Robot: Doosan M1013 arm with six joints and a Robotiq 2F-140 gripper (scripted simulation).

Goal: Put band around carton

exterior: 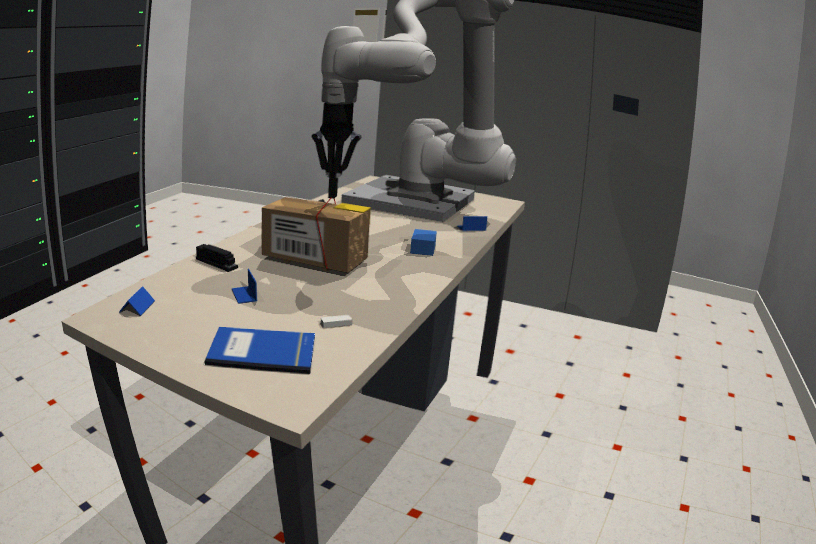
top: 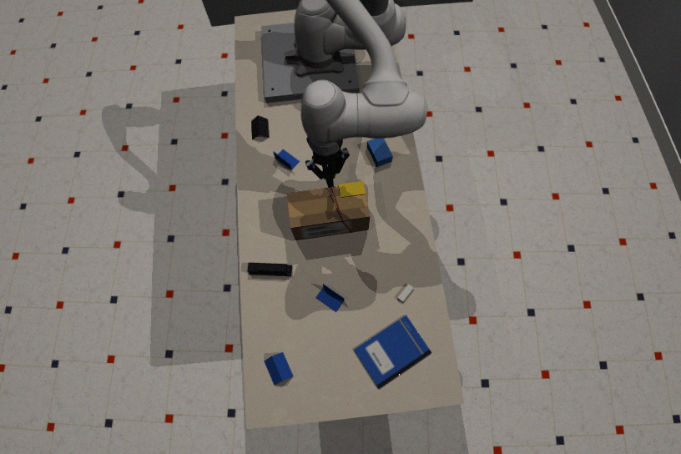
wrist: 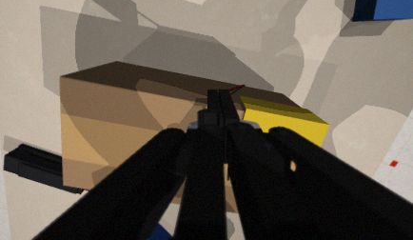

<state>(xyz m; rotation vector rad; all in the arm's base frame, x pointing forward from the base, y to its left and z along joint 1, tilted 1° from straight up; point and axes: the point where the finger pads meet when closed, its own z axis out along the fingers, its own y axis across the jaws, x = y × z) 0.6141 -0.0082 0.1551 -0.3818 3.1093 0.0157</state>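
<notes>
The brown carton (top: 315, 211) (exterior: 341, 240) (wrist: 119, 119) sits level on the table (top: 277, 331). A yellow corner guard (top: 351, 188) (exterior: 352, 207) (wrist: 281, 119) sits at its far top corner on the right. A thin red band (top: 339, 211) (exterior: 320, 234) (wrist: 236, 89) runs slantwise over the carton's top and down its labelled face, beside the guard and not over it. My gripper (top: 330, 184) (exterior: 332, 192) (wrist: 217, 105) points down at the carton's far top edge, just left of the guard. Its fingers are shut together on the band, which rises to the fingertips.
Blue blocks lie behind the carton at the right (top: 379, 151) and left (top: 286, 158), and in front (top: 330, 297) (top: 278, 368). A blue book (top: 392, 350), a small white block (top: 405, 292) and two black pieces (top: 259, 128) (top: 269, 269) also lie on the table. The arm's base plate (top: 277, 69) is at the far end.
</notes>
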